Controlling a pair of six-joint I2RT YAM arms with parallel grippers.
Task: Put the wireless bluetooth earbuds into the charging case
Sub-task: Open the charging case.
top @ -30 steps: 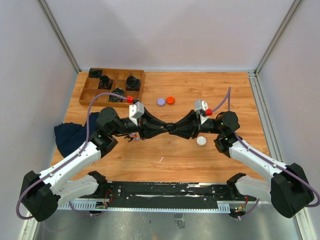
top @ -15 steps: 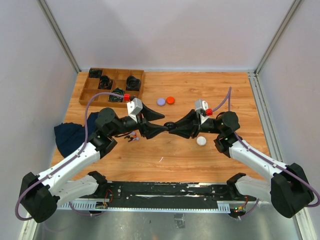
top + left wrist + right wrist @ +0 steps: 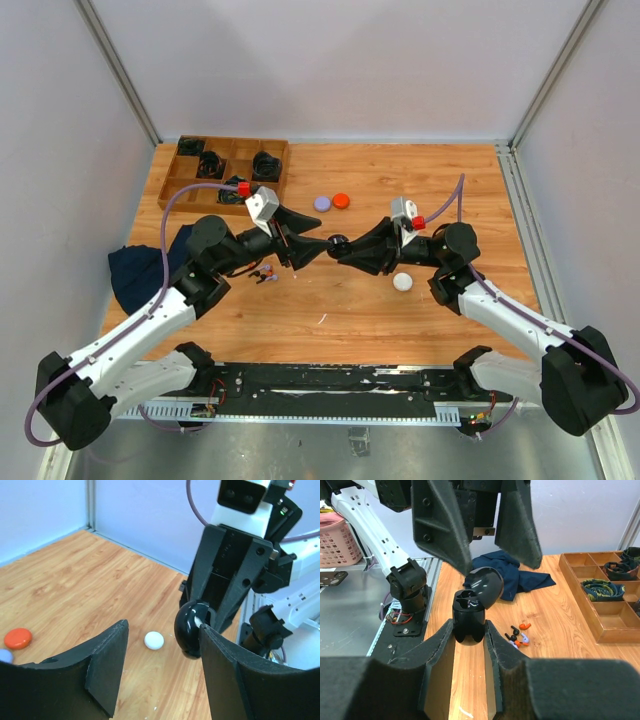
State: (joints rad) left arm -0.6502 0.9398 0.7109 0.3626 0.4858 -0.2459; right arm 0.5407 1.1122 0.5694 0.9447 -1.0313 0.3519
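Overhead: right jaws pinching black charging case (image 3: 337,241), lid open. Left jaws spread, one tip touching its lid. Earbuds (image 3: 265,273) loose on bench (image 3: 420,180), behind and below left jaws; left arm nearer.
Left wrist: case (image 3: 190,630) off to right, at right finger's tip.
Right wrist: case lengthwise between jaws, open mouth outward, sockets apparently empty. Earbuds (image 3: 519,634) beyond, to right.

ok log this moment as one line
stage: case held, lid open | right gripper: shut on case | left gripper: open, one tip touching case | earbuds: loose on table
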